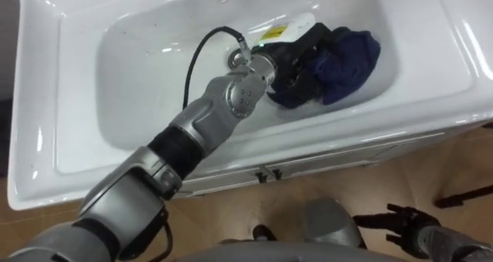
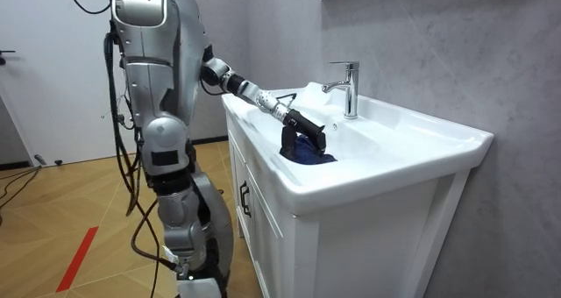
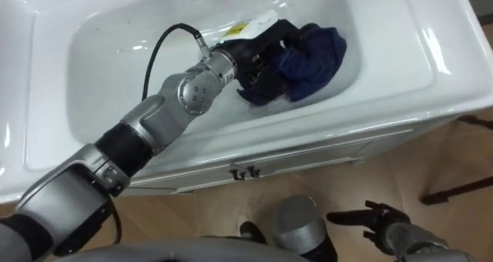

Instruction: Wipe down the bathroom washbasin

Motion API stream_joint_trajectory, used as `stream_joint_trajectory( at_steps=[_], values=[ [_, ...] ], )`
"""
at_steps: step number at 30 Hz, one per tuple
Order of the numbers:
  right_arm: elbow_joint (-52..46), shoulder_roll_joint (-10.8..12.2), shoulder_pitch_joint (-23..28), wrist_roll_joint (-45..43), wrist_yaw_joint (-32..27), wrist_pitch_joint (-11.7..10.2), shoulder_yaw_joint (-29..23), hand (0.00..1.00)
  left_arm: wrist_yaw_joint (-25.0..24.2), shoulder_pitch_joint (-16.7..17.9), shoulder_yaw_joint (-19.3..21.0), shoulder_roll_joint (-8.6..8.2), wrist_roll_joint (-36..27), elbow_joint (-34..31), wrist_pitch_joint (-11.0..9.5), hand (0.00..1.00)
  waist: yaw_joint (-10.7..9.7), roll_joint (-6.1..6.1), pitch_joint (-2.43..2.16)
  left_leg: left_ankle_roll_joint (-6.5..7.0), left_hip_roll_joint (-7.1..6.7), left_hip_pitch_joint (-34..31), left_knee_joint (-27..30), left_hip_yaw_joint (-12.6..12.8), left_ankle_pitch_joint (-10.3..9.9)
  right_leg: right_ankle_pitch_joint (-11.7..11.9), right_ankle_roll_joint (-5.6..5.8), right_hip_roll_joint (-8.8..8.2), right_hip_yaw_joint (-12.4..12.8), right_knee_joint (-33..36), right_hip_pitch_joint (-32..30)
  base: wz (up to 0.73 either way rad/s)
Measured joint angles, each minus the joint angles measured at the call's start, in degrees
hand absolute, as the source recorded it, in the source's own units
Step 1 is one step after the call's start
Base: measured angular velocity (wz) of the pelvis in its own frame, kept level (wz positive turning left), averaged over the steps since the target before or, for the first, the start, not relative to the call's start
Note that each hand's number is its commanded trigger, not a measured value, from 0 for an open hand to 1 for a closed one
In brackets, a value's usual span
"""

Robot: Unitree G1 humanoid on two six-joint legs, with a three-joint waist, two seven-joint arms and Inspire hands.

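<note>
Basin (image 1: 139, 77), white, set in a vanity cabinet (image 1: 323, 163), with a chrome faucet (image 2: 347, 88) on its back rim. A dark blue cloth (image 1: 350, 58) lies bunched in the right half of the bowl, near the front wall. The left hand (image 1: 296, 62) reaches over the front rim into the bowl, its fingers bent into the cloth and gripping it. The right hand (image 1: 404, 223) hangs low at the cabinet's front, over the wooden floor (image 1: 462, 162), fingers spread and holding nothing. The robot stands upright before the cabinet.
</note>
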Motion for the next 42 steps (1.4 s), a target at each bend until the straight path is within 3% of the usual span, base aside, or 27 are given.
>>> stream_joint_trajectory(
  at_steps=[4,7,11,13,14,15,19,22,24,25,27,29,35,38,42],
  values=[
    [-0.53,0.76,0.20,0.02,0.07,0.05,-0.12,0.00,-0.06,1.09,0.23,0.52,0.39,0.13,-1.39,1.00,0.35,-0.50,0.28,-0.01,0.01,0.72,-0.62,-0.02,0.00,0.00,0.00,0.16,-0.15,-0.31,0.62,0.02],
    [-1.94,1.06,0.76,-0.15,1.28,0.56,-1.39,0.00,0.12,3.29,2.09,0.41,0.68,2.73,-3.65,1.00,1.12,-1.87,0.34,-0.03,0.00,2.70,-2.21,-0.01,0.00,-0.10,-0.16,0.52,0.10,-1.30,1.69,-0.11],
    [-3.15,1.71,2.22,-0.06,1.87,1.21,-4.71,0.00,0.65,7.05,6.59,0.53,3.00,7.05,-5.28,1.00,2.73,-4.33,-0.09,-0.08,0.02,3.53,-2.16,0.05,-0.03,0.02,-0.42,1.30,-0.18,-2.39,3.13,0.02],
    [-3.23,2.17,3.66,0.15,1.92,1.75,-5.66,0.00,1.42,8.44,8.39,0.61,3.00,9.44,-5.47,1.00,3.44,-5.16,-0.68,-0.40,0.31,4.23,-2.12,0.20,-0.23,0.42,-0.65,1.66,-0.47,-3.58,4.51,0.00],
    [-3.29,2.42,4.33,0.12,1.95,1.95,-6.06,0.00,1.69,9.11,9.51,0.77,3.04,10.93,-5.68,1.00,4.28,-5.43,-1.35,-0.54,0.45,4.75,-2.11,0.17,-0.32,0.51,-0.72,1.88,-0.21,-4.01,5.25,-0.05],
    [-3.25,2.63,4.96,-0.21,1.88,2.10,-7.32,0.00,2.00,9.64,10.93,0.80,3.62,12.46,-6.05,1.00,5.03,-5.62,-1.50,-0.85,0.72,5.51,-2.14,0.03,-0.52,0.57,-0.75,2.15,-0.15,-4.31,6.27,-0.06],
    [-3.83,3.38,6.04,-0.60,1.82,3.00,-10.44,0.00,2.62,11.64,16.28,1.57,4.97,15.53,-6.48,1.00,6.89,-5.34,-1.86,-1.41,0.96,8.13,-3.00,-0.05,-0.89,0.72,-0.88,2.71,0.20,-5.40,8.55,-0.13],
    [-3.86,3.39,6.43,-2.43,1.99,3.09,-12.92,0.00,4.26,13.93,20.71,4.56,7.95,15.55,-7.26,1.00,8.26,-5.11,-1.95,-1.42,1.37,8.78,-3.10,0.00,-0.88,1.00,-1.34,3.02,0.27,-6.18,9.26,-0.07],
    [-4.08,3.05,7.28,-3.50,1.87,3.06,-15.00,0.00,6.83,16.32,24.34,8.17,11.80,15.54,-7.42,1.00,9.88,-5.10,-2.06,-1.68,1.57,10.31,-3.92,-0.41,-0.73,1.18,-1.66,3.64,1.01,-6.37,10.26,-0.18],
    [-4.17,2.98,7.57,-3.79,1.76,3.00,-15.77,0.00,7.53,17.02,25.41,9.04,12.52,15.54,-7.42,1.00,10.34,-5.02,-2.18,-1.82,1.63,10.63,-4.17,-0.36,-0.65,1.24,-1.76,3.68,1.26,-6.61,10.44,-0.27],
    [-4.37,2.95,8.39,-6.03,0.73,3.08,-16.58,0.00,10.46,19.72,29.89,11.84,13.89,15.54,-7.50,1.00,11.40,-4.71,-2.56,-2.19,2.00,11.27,-4.87,-0.64,-0.42,1.79,-2.14,4.19,1.34,-7.79,11.47,-0.09],
    [-4.48,2.89,8.94,-7.43,-0.06,3.15,-16.88,0.00,12.46,20.69,30.39,12.76,15.86,15.51,-7.86,1.00,12.45,-4.45,-3.17,-2.40,2.22,11.71,-4.98,-0.74,-0.29,2.25,-2.44,4.66,1.50,-8.57,11.93,-0.05],
    [-6.16,2.65,9.59,-7.51,-0.02,3.07,-16.97,0.00,15.35,22.64,31.38,12.84,19.45,15.65,-7.85,1.00,14.44,-4.30,-3.35,-3.03,3.13,13.07,-5.37,-1.77,0.10,2.98,-3.48,5.82,3.27,-9.15,12.70,-0.21],
    [-6.75,2.70,9.72,-6.48,-0.65,3.01,-16.76,0.00,15.40,25.55,32.79,12.93,19.20,12.56,-7.78,1.00,15.09,-4.24,-3.43,-3.44,3.33,13.21,-5.62,-3.02,0.37,3.25,-3.98,6.21,3.25,-9.95,13.29,-0.03],
    [-6.67,2.88,9.14,-4.59,-0.66,2.07,-16.79,0.00,14.89,26.20,32.80,12.92,19.18,10.24,-7.87,1.00,17.17,-4.10,-3.55,-3.49,3.65,13.03,-5.63,-4.55,0.39,3.58,-4.54,6.73,2.77,-10.89,13.69,0.05]
  ],
)
